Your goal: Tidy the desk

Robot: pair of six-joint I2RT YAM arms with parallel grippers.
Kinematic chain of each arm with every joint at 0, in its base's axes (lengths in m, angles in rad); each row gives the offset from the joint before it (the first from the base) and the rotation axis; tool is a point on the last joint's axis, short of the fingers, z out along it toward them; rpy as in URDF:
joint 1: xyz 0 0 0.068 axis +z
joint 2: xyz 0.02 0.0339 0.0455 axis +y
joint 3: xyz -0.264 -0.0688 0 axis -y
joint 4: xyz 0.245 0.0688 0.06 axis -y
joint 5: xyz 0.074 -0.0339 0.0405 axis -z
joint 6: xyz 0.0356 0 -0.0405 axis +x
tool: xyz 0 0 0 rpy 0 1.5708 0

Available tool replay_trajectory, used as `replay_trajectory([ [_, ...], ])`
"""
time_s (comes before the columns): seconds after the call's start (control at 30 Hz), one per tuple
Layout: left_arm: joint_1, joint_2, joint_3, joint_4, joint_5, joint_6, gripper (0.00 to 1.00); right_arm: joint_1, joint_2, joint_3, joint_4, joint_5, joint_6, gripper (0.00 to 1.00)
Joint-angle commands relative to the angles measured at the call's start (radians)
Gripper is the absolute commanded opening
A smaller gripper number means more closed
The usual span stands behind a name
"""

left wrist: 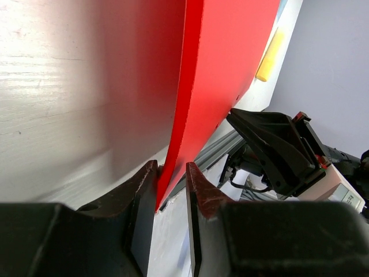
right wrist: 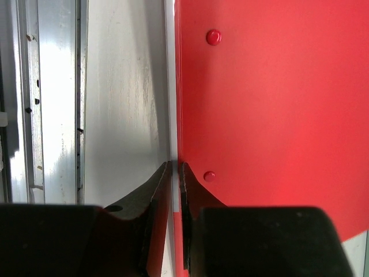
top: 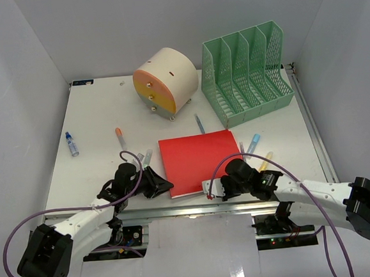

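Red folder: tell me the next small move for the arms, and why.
Probably close the left gripper on the near left corner of the red folder. Its jaws straddle that corner with a gap showing, while the right gripper is shut on the near edge; gripping both sides should let the arms lift it evenly.

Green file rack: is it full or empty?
Empty: the green file rack shows only bare mesh in every slot, with nothing standing inside.

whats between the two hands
The near edge of the red folder, in the top view: the left hand straddles one near corner, the right hand pinches the edge partway along.
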State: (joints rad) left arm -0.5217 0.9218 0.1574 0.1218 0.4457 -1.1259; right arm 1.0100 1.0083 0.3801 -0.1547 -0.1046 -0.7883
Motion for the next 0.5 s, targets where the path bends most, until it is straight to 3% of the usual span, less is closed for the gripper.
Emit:
replay_trajectory([
  [0.0,-0.014,-0.008,0.01,0.129,0.109,-0.034,0.35,0.008,0.036,0.041,0.078,-0.069,-0.003,0.17],
  [0.17,-0.015,-0.003,-0.001,0.158,0.119,-0.041,0.26,0.007,0.067,0.053,0.086,-0.083,-0.009,0.2],
  [0.33,-0.014,0.008,0.001,0.171,0.125,-0.04,0.09,0.009,0.108,0.075,0.095,-0.095,-0.011,0.22],
  [0.47,-0.015,0.013,0.004,0.17,0.126,-0.036,0.02,0.009,0.126,0.085,0.106,-0.102,-0.011,0.23],
])
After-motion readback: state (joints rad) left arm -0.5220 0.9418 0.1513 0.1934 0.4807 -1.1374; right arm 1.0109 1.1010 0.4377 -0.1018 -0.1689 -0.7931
